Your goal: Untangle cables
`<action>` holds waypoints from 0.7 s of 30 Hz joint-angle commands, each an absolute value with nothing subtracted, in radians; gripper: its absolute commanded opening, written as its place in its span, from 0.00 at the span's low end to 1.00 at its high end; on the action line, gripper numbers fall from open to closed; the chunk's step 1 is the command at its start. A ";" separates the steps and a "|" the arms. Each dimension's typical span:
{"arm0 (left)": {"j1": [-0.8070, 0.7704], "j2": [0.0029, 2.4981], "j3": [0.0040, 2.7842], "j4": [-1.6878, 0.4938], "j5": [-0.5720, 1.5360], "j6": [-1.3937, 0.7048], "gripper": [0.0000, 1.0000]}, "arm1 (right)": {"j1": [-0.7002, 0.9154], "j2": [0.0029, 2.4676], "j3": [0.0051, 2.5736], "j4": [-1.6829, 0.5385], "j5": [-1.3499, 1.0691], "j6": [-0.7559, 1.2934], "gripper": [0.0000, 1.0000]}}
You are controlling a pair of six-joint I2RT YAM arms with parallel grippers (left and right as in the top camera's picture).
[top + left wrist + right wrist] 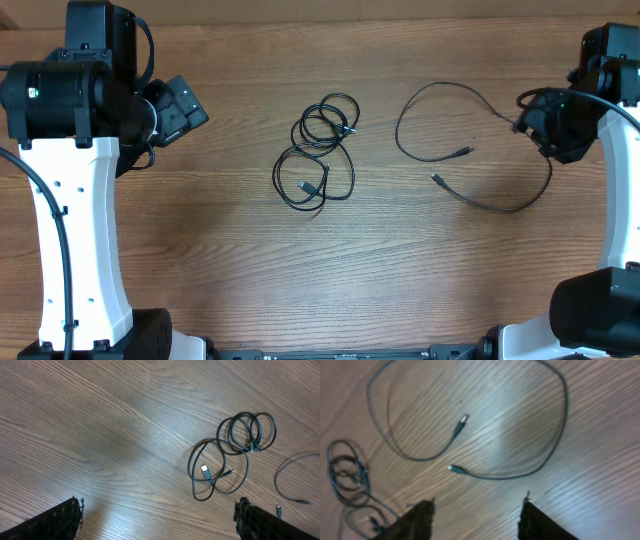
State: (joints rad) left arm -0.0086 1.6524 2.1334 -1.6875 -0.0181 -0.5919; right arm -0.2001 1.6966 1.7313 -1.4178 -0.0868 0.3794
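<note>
Overhead: we find the coiled bundle (318, 150) at mid-table, its long axis running far-to-near with a slight tilt. The loose cable (464, 151) lies well apart to the right as an open loop stretched across the table, its two plug ends turned inward.

Left wrist: the left gripper (160, 515) stands spread wide above bare wood, gripping nothing (the bundle lies ahead).

Right wrist: the right gripper (477, 512) has parted fingers, nothing between them; the loose cable lies flat beyond.
</note>
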 commanded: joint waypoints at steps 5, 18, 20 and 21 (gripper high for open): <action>-0.007 1.660 2.128 -1.689 -0.018 -0.572 0.99 | -0.134 1.702 1.732 -1.440 -0.442 0.111 0.78; -0.007 1.660 2.128 -1.689 -0.018 -0.572 1.00 | 0.063 1.661 1.733 -1.446 -0.473 0.157 0.76; -0.007 1.660 2.128 -1.689 -0.018 -0.572 0.99 | 0.072 1.626 1.733 -1.446 -0.473 0.157 0.76; -0.007 1.660 2.128 -1.689 -0.018 -0.572 0.99 | 0.072 1.606 1.733 -1.446 -0.473 0.156 0.76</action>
